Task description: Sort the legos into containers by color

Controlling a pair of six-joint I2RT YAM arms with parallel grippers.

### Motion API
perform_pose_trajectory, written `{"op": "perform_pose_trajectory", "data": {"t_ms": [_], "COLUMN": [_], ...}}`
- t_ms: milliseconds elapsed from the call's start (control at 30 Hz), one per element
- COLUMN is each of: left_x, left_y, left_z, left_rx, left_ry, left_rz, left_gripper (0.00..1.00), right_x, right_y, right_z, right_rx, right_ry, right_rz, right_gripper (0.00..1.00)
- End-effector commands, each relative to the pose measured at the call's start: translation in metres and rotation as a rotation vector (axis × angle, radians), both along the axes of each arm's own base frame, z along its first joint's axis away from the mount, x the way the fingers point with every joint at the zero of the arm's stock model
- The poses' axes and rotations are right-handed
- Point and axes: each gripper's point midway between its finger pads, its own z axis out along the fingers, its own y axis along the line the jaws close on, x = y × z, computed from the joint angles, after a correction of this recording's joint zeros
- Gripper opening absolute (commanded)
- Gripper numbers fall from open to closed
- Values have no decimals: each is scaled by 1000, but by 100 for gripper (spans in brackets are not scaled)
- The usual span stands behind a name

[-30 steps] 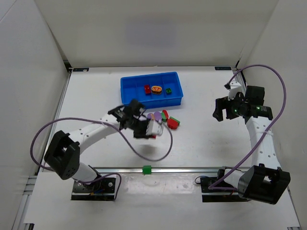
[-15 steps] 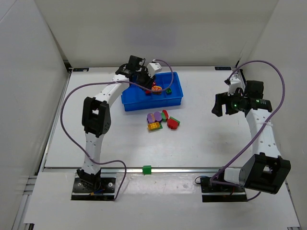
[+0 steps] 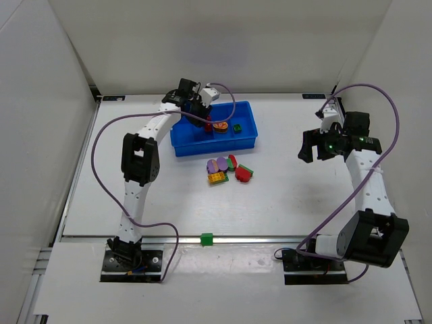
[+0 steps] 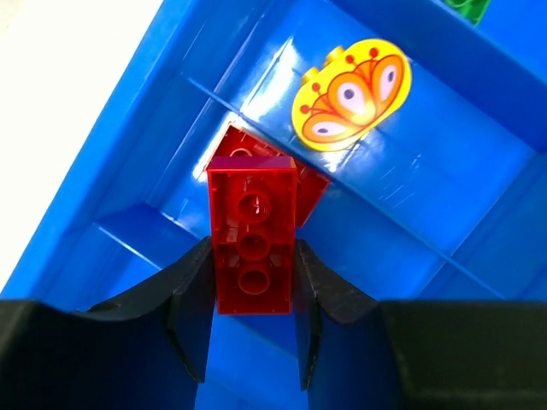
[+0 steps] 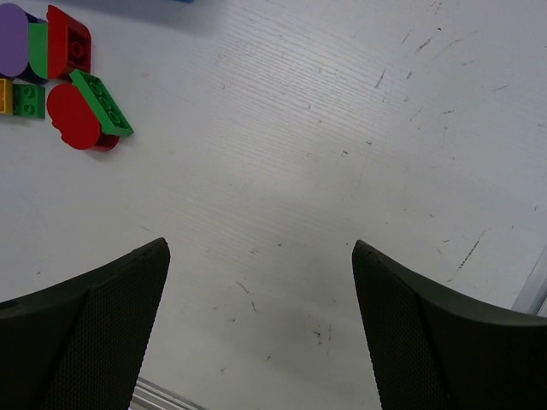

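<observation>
1. The left gripper (image 4: 252, 256) has its jaws drawn narrow on a red rectangular plastic brick (image 4: 253, 243), with 1 finger on each long side. The brick's hollow underside, with 3 round tubes, faces the wrist camera.
2. The held brick hangs inside the shallow bright-blue rectangular plastic tray (image 3: 216, 144), which stands at the far side of the white table (image 3: 297, 202). It is over the 2nd compartment from the left.
3. A second red brick (image 4: 314, 184) lies on the floor of that compartment, partly hidden behind the held brick. Whether the 2 bricks touch cannot be told.
4. In the next compartment to the right lies a yellow-orange oval piece with a printed pattern (image 4: 350, 94). The compartment beyond that holds a small green brick (image 3: 237, 127).
5. The right gripper (image 5: 259, 252) has its jaws spread wide with nothing between them. It hangs over bare table on the right side, well apart from the tray.
6. The unsorted pieces lie in a tight cluster on the table just in front of the tray:
   - 2 purple oval pieces side by side;
   - a red studded brick (image 5: 68, 47) just beside them;
   - a green flat plate (image 5: 101, 102) leaning on a red rounded piece (image 5: 73, 120);
   - a yellow studded brick (image 3: 217, 177) at the near edge of the cluster.
7. A small green cube (image 3: 207, 237) sits on the metal rail (image 3: 270, 237) at the near edge of the table, between the 2 arm bases.
</observation>
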Motion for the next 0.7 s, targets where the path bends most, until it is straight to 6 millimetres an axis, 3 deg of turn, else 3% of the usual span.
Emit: {"op": "perform_pose_trajectory", "data": {"t_ms": [0,100,133,233,333,433,467,533,600,667], "left_x": [3,-1,-2,-3,-3,-10,-20,-36,-78,-112], "left_y": [6,11,12,13,14,6,-2,-7,-13,-14], "left_z": [18,13,13,18,32,76,105,129,153,159], "left_rx": [7,24,25,10,-41,-156,-213,-257,-291,-250], "left_ry": [-33,-22,-17,-17,-14,-42,-67,-82,-66,-83], "left_rz": [19,29,36,42,60,9,-36,-88,-225,-384], "left_gripper": [46,58,67,72,74,74,74,74,75,77], "right_x": [14,16,15,16,14,8,6,2,-4,-6], "right_y": [-5,-4,-3,-3,-2,0,1,4,6,12], "right_z": [16,16,16,17,16,14,12,11,7,8], "right_rx": [-12,-9,-8,-7,-6,-8,-4,-2,3,0], "right_ry": [-64,-66,-64,-67,-67,-66,-60,-62,-56,-61], "right_rz": [-5,1,4,10,21,40,47,61,70,94], "right_gripper": [90,90,90,90,90,90,90,90,90,90]}}
